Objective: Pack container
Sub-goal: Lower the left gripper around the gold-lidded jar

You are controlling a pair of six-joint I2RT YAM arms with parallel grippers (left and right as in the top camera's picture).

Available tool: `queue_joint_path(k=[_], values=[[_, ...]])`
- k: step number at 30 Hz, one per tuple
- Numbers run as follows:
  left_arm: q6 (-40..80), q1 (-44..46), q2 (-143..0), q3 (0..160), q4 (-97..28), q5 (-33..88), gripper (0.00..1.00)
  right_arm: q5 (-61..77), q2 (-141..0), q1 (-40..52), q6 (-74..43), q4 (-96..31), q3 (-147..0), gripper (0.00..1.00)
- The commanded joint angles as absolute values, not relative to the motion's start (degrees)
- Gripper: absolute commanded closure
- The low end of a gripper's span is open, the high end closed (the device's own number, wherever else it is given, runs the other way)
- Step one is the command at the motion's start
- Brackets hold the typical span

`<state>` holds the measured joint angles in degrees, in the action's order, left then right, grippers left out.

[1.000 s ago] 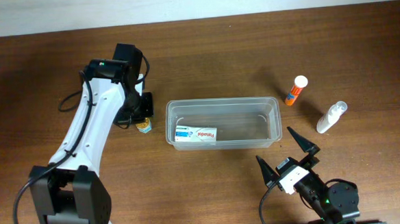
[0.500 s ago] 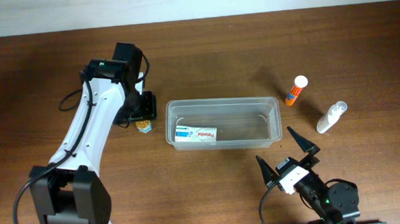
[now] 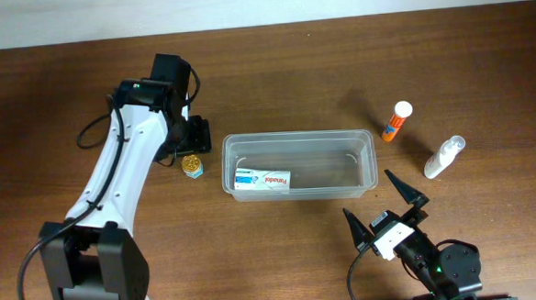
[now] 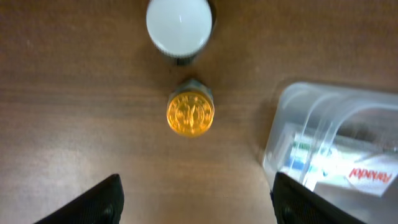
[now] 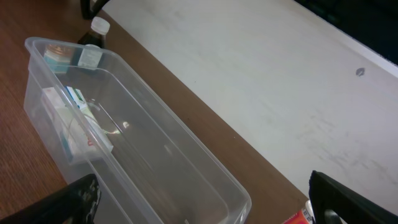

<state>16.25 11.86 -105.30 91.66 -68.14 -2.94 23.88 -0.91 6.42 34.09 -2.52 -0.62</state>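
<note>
The container (image 3: pixel 298 136) is set near the middle of the worktop (image 3: pixel 273 67), its long side running across the overhead view. It is made of clear plastic and is stood upright with its top open. A white and blue box (image 3: pixel 262 180) with red lettering is laid flat on its floor, at the end nearer the left arm (image 3: pixel 114 186).

The left jaws are held wide open over the worktop, just off that end of the container, and nothing is gripped between them. In the left wrist view a small bottle with a gold cap (image 4: pixel 190 114) is seen from above, beside the container's rounded corner but apart from it. A second bottle with a white cap (image 4: pixel 179 25) is placed just beyond it. Both are found ahead of the jaws, not between them.

The right jaws, on the right arm (image 3: pixel 435 265), are likewise spread open and empty. They are held near the container's front right corner, apart from it.

An orange tube with a white cap (image 3: pixel 396 121) and a white spray bottle (image 3: pixel 444 156) are placed to the right of the container, near each other. Both are standing.
</note>
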Motion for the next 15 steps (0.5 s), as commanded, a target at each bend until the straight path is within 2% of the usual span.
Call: queue_joint_path(k=[1,15], values=[[17.34,11.73,-105.1,88.64,-65.95,-4.36,0.23,23.55,-0.36,5.98,33.67,-2.81,-0.32,0.02],[17.28,11.73,-105.1,77.58,-53.19,-4.38,0.24,23.55,-0.36,5.98,33.67,-2.81,-0.32,0.02]])
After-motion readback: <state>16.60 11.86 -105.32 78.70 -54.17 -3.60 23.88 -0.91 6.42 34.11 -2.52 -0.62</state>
